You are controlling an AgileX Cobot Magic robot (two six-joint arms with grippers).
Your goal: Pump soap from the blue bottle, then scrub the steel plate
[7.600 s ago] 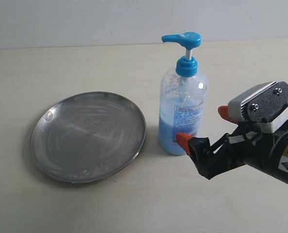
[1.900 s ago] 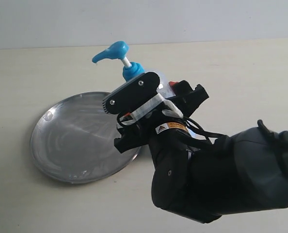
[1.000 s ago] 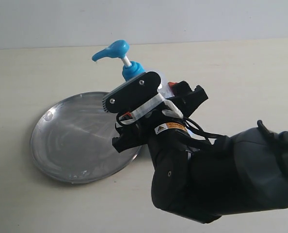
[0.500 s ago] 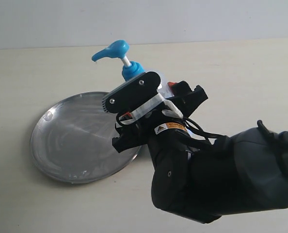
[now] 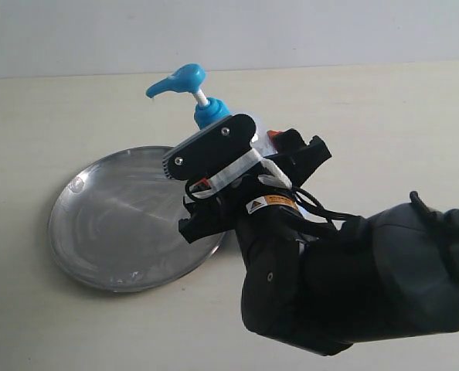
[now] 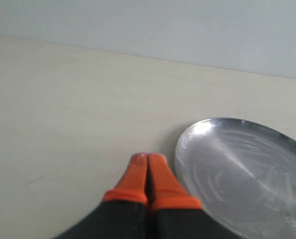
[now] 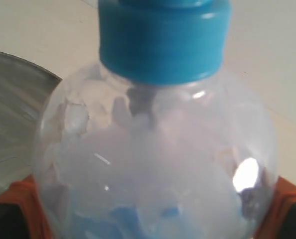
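My right gripper (image 5: 239, 161) is shut on the body of the blue bottle (image 5: 211, 113), its orange fingers (image 7: 24, 199) on either side of the clear wall. The bottle is tilted, its blue pump head (image 5: 178, 79) pointing left above the far right rim of the steel plate (image 5: 113, 224). Light blue soap (image 7: 133, 216) shows low inside the bottle (image 7: 153, 144) under the blue collar (image 7: 163, 40). My left gripper (image 6: 148, 158) is shut and empty, well above the table just beside the plate's rim (image 6: 185, 144). It does not show in the exterior view.
The right arm's black bulk (image 5: 345, 278) covers the table at the front right and hides most of the bottle. Pale beige tabletop (image 5: 384, 124) surrounds the plate, with a light wall (image 5: 229, 31) behind.
Earlier the bottle stood upright right of the plate with my right gripper open beside it. Now it is gripped, shifted left and tilted over the rim. No visible motion in the last two seconds.
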